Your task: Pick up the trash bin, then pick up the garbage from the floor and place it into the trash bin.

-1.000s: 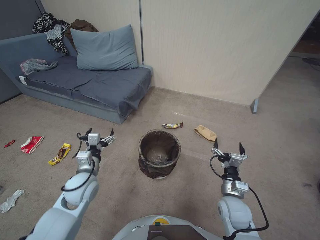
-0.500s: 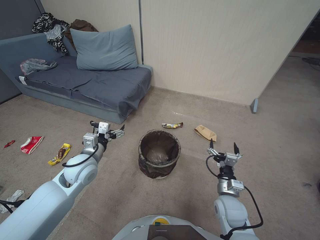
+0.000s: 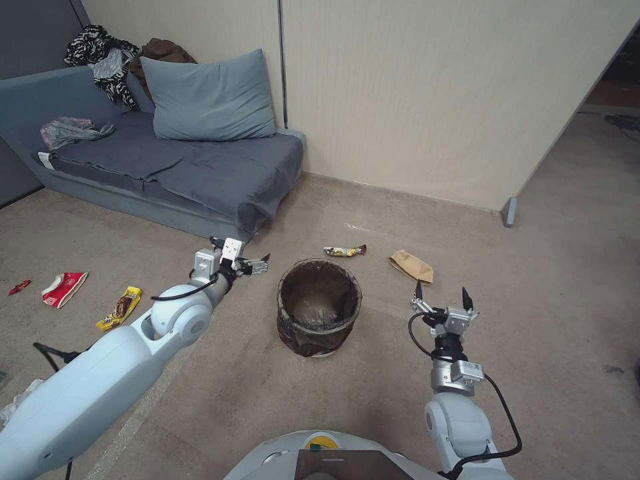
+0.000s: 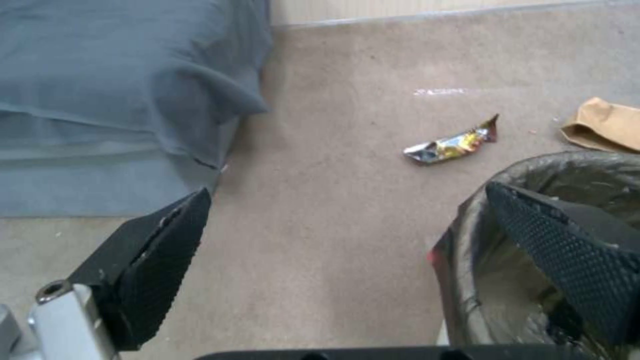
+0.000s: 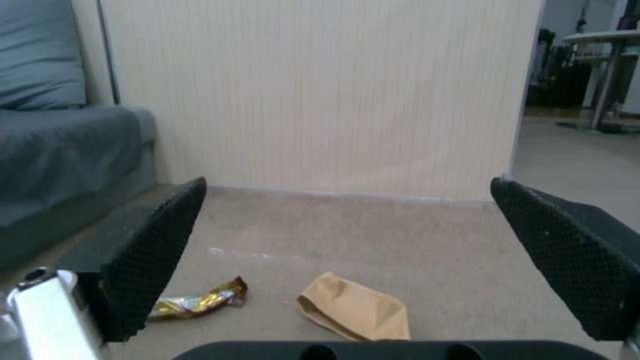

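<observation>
- Head view: left gripper (image 3: 248,262) at frame centre-left, jaws spread and holding nothing, just beside the left rim of the trash bin (image 3: 319,307); not touching it as far as can be seen
- Left wrist view: one finger over bare carpet, the other over the bin's bagged rim; jaws look set to straddle the wall, presumably for a rim pinch to lift the bin
- Right gripper (image 3: 440,297) at lower right of head view, jaws wide apart and unloaded, near the bin's right side but clear of it; appears to be waiting
- Trash bin stands upright on the carpet at frame centre, dark liner folded over the rim, not yet lifted
- Garbage on the floor: foil wrapper (image 3: 345,251) just above the bin in frame, brown paper bag (image 3: 411,266) to its right, in front of the right gripper
- Left edge of frame: yellow snack wrapper (image 3: 120,308), red-and-white wrapper (image 3: 63,288), small red piece (image 3: 18,287), white tissue (image 3: 17,401) at lower left, partly behind the arm
- Sofa (image 3: 173,160) at upper left; judged no part of the task
</observation>
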### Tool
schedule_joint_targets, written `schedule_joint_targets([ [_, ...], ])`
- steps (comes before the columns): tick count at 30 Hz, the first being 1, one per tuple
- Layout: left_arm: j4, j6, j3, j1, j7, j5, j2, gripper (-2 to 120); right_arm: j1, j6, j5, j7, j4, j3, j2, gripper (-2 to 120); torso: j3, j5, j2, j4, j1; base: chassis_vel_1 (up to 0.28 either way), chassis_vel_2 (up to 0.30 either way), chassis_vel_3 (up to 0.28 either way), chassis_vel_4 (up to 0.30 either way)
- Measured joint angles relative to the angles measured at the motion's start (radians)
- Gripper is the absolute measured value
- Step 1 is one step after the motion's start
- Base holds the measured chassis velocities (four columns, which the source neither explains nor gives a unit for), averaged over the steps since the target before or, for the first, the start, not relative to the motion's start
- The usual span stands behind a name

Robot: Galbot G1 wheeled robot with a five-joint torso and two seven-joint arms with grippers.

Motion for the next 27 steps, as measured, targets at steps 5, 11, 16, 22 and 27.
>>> schedule_joint_targets([
  [5,0.007,0.037,0.038,-0.047,-0.012,-0.043,-0.011,99,0.0,0.001,0.0,0.001,-0.003,0.001,0.0,100,0.0,-0.0001,0.0,0.0001,0.0,0.0,0.0,0.0,0.0],
  [11,0.018,0.087,0.112,-0.132,-0.03,-0.098,-0.028,100,0.005,0.001,0.0,0.001,-0.006,-0.001,0.001,100,0.0,0.0001,0.0,0.0,0.0,0.0,0.0,0.0,0.0],
  [16,0.04,0.11,0.176,-0.191,-0.042,-0.116,-0.044,99,0.008,0.001,0.0,0.001,-0.009,-0.005,0.006,100,0.0,0.0001,0.0,0.0,0.0,0.0,0.0,0.0,0.0],
  [22,0.062,0.126,0.224,-0.223,-0.055,-0.133,-0.067,99,0.011,0.003,-0.001,0.002,-0.01,-0.005,0.009,100,0.0,0.0001,0.0,0.0001,0.0,0.0,0.0,0.0,0.0],
  [27,0.085,0.156,0.256,-0.249,-0.081,-0.18,-0.099,98,0.014,0.003,-0.001,0.002,-0.01,-0.004,0.012,100,0.0,0.0001,0.0,0.0001,0.0,0.0,0.0,0.0,0.0],
])
